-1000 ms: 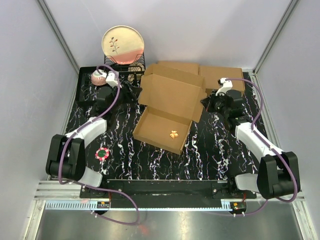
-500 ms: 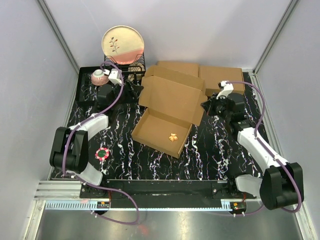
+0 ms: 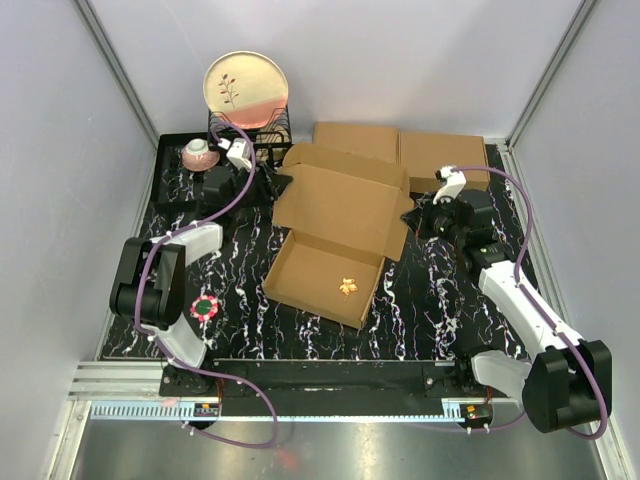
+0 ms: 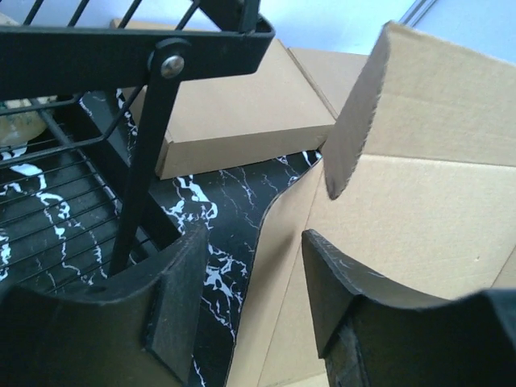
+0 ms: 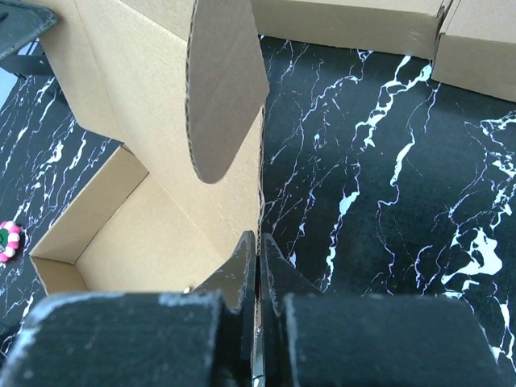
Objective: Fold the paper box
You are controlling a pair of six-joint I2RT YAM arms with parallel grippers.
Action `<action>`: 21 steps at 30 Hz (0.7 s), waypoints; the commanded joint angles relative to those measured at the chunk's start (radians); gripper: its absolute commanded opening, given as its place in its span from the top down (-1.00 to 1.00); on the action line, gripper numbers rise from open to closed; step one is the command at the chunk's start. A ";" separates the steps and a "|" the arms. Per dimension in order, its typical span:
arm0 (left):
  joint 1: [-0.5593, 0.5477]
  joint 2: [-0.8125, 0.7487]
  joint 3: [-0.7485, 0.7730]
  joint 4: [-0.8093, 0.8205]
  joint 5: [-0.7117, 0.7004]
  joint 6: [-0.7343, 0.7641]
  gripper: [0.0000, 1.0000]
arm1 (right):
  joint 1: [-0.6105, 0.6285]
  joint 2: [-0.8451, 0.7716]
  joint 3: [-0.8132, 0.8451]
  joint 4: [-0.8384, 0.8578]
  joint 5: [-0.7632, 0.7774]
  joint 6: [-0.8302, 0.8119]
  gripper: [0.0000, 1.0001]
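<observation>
- The paper box (image 3: 322,268) sits mid-table on the black marble-patterned table (image 3: 430,295), with its tray open to the camera and its lid standing up along the far side.
- A small orange item (image 3: 347,286) lies on the tray floor; I cannot tell what it is.
- The right gripper (image 5: 258,256) is at the lid's right end, fingers pressed together with the cardboard edge running down between them, so it is pinching the box there.
- In the right wrist view, a rounded side flap (image 5: 226,89) stands upright just above those fingers.
- The left gripper (image 4: 251,300) is at the lid's left end with its fingers spread apart and the lid's left edge between them, not yet gripped. The box's left flap (image 4: 355,113) hangs just ahead of it.
- The black wire dish rack (image 3: 250,135) stands right beside the left gripper, with a cream and pink plate (image 3: 246,85) upright in it.
- A pink bowl (image 3: 197,153) sits left of the rack.
- Two flat cardboard boxes (image 3: 445,150) lie side by side at the far edge, behind the lid.
- A pink and green round piece (image 3: 205,307) rests near the left arm.
</observation>
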 commanded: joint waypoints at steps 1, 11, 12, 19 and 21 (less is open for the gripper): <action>0.006 0.006 0.040 0.137 0.088 -0.005 0.00 | 0.013 -0.013 0.027 -0.025 -0.040 -0.024 1.00; -0.002 -0.015 0.020 0.171 0.128 -0.018 0.63 | 0.017 0.002 0.033 -0.026 -0.030 -0.027 1.00; -0.003 -0.024 0.005 0.171 0.128 -0.016 0.64 | 0.016 0.001 0.033 -0.025 -0.027 -0.028 1.00; -0.015 -0.079 -0.043 0.128 0.113 0.018 0.21 | 0.017 0.005 0.032 -0.009 -0.026 -0.016 1.00; -0.017 -0.098 -0.058 0.111 0.102 0.037 0.21 | 0.017 0.002 0.032 -0.009 -0.026 -0.016 1.00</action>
